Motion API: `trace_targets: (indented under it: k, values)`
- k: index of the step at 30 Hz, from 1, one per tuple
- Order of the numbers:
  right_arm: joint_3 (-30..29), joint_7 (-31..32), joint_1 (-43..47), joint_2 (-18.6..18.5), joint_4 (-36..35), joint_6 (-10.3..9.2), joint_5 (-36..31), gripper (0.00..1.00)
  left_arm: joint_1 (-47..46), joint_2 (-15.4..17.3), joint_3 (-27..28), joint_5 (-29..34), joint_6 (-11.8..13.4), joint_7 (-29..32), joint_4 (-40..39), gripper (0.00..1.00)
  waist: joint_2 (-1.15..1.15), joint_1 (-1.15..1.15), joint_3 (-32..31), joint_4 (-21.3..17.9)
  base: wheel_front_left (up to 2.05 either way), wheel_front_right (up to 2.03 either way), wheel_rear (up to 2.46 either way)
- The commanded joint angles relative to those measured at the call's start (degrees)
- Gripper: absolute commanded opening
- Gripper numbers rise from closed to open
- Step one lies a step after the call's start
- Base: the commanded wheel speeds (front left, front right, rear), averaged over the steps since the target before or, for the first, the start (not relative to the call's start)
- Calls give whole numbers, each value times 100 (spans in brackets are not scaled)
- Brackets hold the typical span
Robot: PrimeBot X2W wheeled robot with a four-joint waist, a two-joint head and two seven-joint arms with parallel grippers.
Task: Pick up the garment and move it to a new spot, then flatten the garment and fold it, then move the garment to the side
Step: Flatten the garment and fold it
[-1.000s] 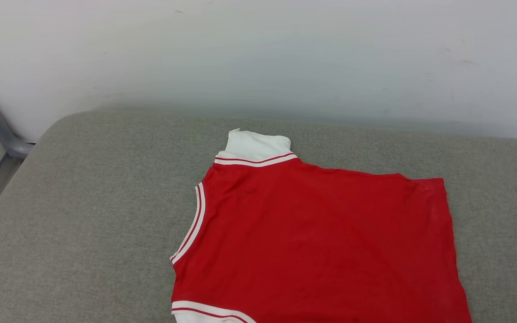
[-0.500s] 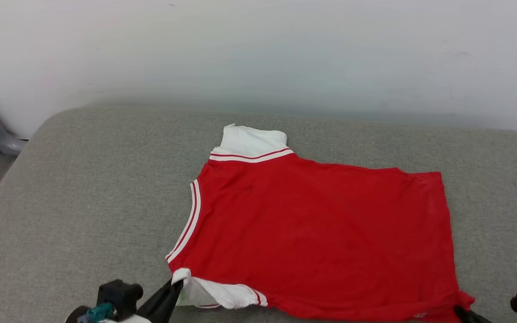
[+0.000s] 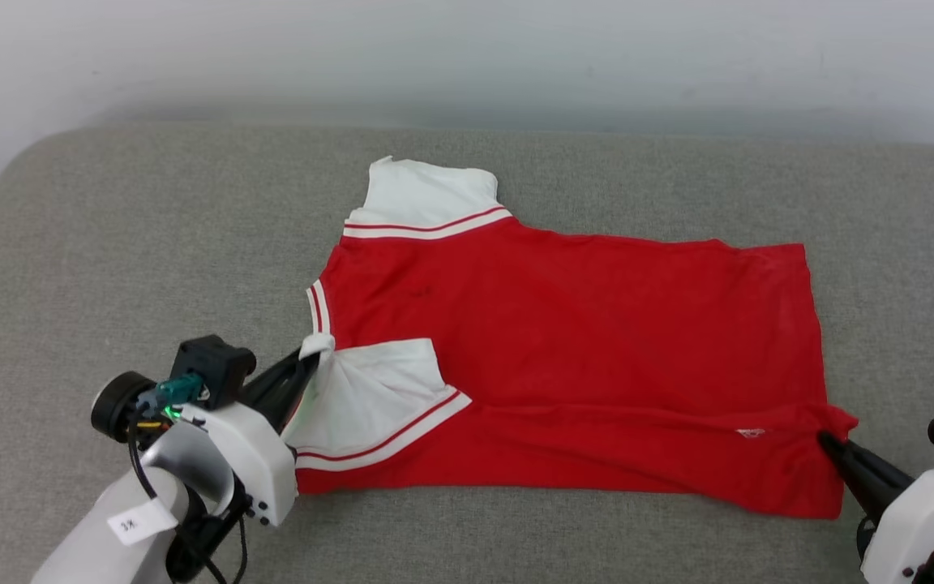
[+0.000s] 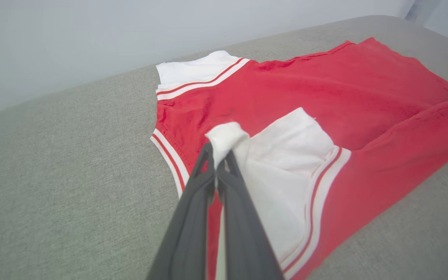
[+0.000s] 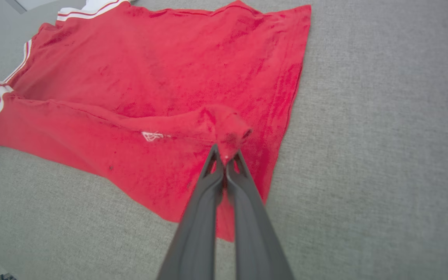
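The garment (image 3: 580,332) is a red jersey with white sleeves and striped trim, lying plain side up on the grey cushion (image 3: 110,243). Its near edge is folded over onto the body. My left gripper (image 3: 310,354) is shut on the near white sleeve (image 3: 370,397), lifted over the red cloth; the left wrist view shows the sleeve tip (image 4: 226,140) pinched between the dark fingers (image 4: 193,210). My right gripper (image 3: 828,442) is shut on the near hem corner (image 5: 228,130), bunched at its tips (image 5: 225,157). The far sleeve (image 3: 426,195) lies flat.
A pale wall (image 3: 467,57) rises behind the cushion. Bare grey cushion surface lies to the left (image 3: 70,308) and right (image 3: 905,284) of the garment and along the near edge. The cushion's rounded far-left corner (image 3: 21,158) drops off.
The head camera has tilted down. Both grippers have come into view and carried the garment's near edge forward, folding the near sleeve and hem over the body.
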Motion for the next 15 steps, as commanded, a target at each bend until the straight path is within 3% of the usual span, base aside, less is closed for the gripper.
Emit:
trace_targets:
  k: [1,15]
  values:
    - [41,-9,-238,-32,78,-6,16,0,-257,15,-58,-5,-31,-7,153,0,0,-1,251,-78,0,0,0]
    - [459,-77,-1522,-19,973,-6,-130,0,-1694,-89,-998,-384,-71,-199,1625,0,0,-1,933,-95,0,0,0]
